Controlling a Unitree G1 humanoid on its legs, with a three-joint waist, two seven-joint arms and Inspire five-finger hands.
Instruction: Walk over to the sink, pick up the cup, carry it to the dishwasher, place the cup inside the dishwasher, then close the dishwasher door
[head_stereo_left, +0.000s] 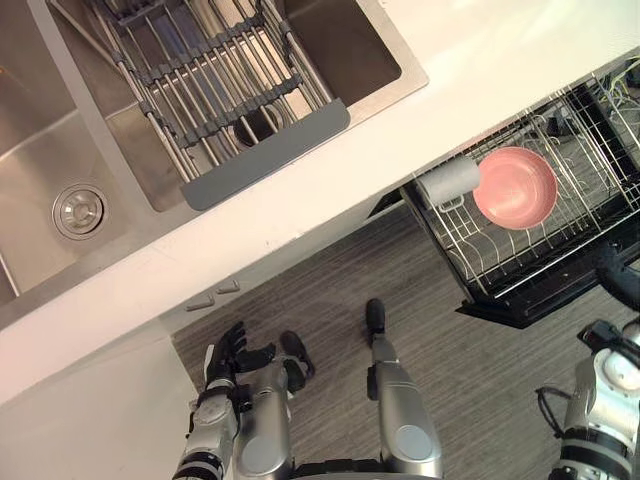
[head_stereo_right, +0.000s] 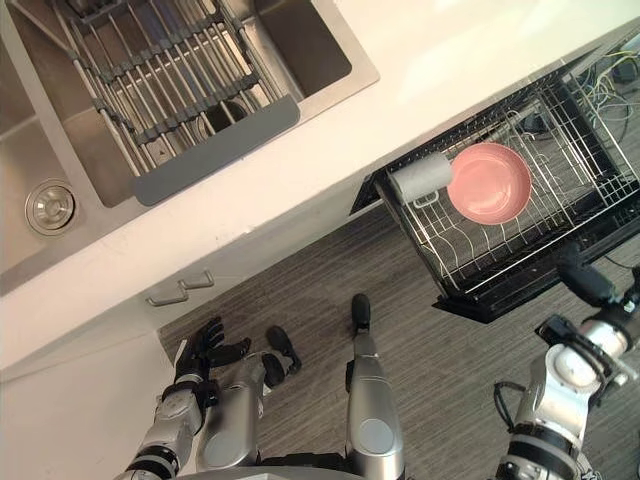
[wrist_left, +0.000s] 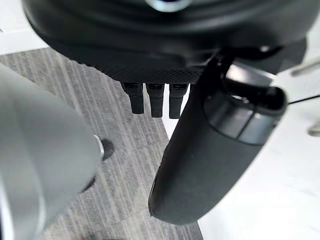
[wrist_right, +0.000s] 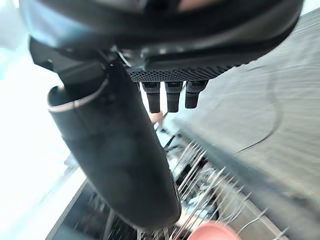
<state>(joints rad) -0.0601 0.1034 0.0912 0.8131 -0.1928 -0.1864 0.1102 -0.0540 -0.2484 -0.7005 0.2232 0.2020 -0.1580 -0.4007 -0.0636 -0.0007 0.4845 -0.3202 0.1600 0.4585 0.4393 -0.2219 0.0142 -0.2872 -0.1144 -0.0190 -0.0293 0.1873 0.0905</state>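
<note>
- Cup (head_stereo_left: 448, 182) on its side in the pulled-out dishwasher rack (head_stereo_left: 520, 262), just beside the pink bowl (head_stereo_left: 515, 187), close to the edge of the white counter (head_stereo_left: 500, 60); well apart from the sink (head_stereo_left: 40, 90).
- Seemingly a pale, smooth-walled mug with a small loop at its side: judged light, stiff, a little slippery, and liable to chip against the wires.
- If shifted again, best taken round the barrel, thumb opposite the fingers; the loop looks too small to hook.
- Left hand (head_stereo_left: 228, 352) low over the floor, fingers spread and relaxed, holding nothing.
- Right hand (head_stereo_right: 585, 283) near the rack's front corner, thumb and fingers straight, empty.
- Judged remaining: rack in, door shut.
</note>
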